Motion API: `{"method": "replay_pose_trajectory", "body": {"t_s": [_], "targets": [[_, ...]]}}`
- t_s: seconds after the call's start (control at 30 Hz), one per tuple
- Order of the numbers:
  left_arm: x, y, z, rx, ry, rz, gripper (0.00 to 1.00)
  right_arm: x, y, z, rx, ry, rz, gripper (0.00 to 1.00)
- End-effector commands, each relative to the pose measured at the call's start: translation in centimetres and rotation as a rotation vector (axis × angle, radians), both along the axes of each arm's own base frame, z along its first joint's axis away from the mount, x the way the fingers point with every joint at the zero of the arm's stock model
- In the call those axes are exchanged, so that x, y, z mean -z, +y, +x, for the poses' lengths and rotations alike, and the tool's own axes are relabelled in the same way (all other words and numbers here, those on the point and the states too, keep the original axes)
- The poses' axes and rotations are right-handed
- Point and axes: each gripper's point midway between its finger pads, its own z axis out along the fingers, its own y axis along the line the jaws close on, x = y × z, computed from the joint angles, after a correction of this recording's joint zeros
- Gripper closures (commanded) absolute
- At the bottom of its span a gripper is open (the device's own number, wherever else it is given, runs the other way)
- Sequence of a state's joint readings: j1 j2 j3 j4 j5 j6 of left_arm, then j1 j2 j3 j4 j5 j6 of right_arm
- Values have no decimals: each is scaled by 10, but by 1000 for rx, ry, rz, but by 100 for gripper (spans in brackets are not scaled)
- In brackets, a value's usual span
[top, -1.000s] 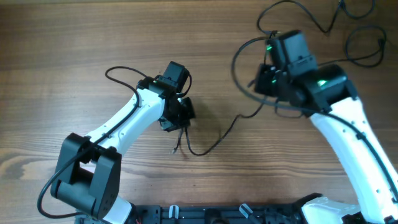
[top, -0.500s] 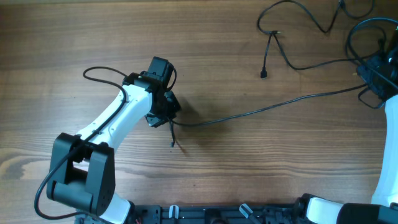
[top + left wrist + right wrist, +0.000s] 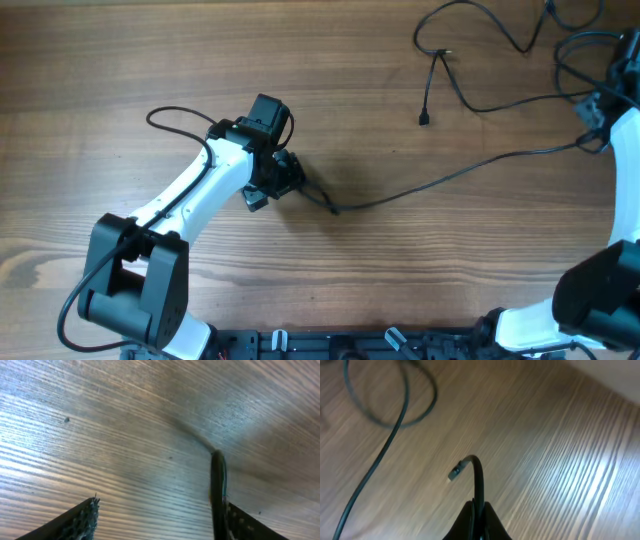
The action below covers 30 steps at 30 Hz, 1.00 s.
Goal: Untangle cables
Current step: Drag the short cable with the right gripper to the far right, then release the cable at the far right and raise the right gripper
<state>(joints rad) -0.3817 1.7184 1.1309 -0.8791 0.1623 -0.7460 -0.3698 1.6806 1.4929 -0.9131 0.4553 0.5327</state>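
Black cable (image 3: 478, 477) pinched in closed right gripper (image 3: 476, 510) | left gripper (image 3: 159, 507) low over wooden table (image 3: 125, 435), jaws parted, cable beside one finger | earlier left clamped it, now released

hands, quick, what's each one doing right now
left hand: open, gripping nothing
right hand: closed, holding a thin black cable
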Motion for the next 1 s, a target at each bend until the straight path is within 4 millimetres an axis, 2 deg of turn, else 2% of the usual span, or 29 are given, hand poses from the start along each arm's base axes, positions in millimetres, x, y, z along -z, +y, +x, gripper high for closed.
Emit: {"method": "replay_pose_trajectory", "body": {"t_s": [0.0,0.03,0.07,0.1,0.17,0.23,0.27,0.33,0.5,0.53,0.6,0.8,0.87,0.93,0.97], "targets": [[1,0,-1,7,2,5,16,-1,-53,-20,138,-12,-59,94],[1,0,0,7,1,4,11,0,-72,-27,178,-67,-20,88],[1,0,0,7,1,4,0,2,-79,-30,189,-97,14,86],[1,-1,1,7,-3,3,0,5,-81,-28,182,-128,59,78],[0,-4,8,7,-31,-10,0,9,-75,-22,147,-173,136,42],[0,-4,8,7,-33,-10,0,11,-67,-16,119,-186,176,15],[0,-4,8,7,-33,-10,0,12,-62,-12,100,-198,199,8],[0,-4,8,7,-33,-10,0,13,-54,-6,51,-208,234,1],[0,-4,8,7,-33,-11,0,23,-35,-12,29,-174,329,0],[0,-4,8,7,-35,-11,0,27,-23,-13,11,-166,386,0],[0,-5,10,7,-42,-18,0,38,10,-4,-167,-166,508,0],[-1,-6,11,8,-46,-23,0,106,81,-7,-293,-72,636,0],[-1,-6,11,8,-45,-23,0,122,100,-3,-323,-68,640,11],[0,-6,10,8,-41,-22,0,127,113,5,-340,-84,639,51],[0,-6,10,8,-41,-22,0,127,116,8,-354,-90,634,60]]}}
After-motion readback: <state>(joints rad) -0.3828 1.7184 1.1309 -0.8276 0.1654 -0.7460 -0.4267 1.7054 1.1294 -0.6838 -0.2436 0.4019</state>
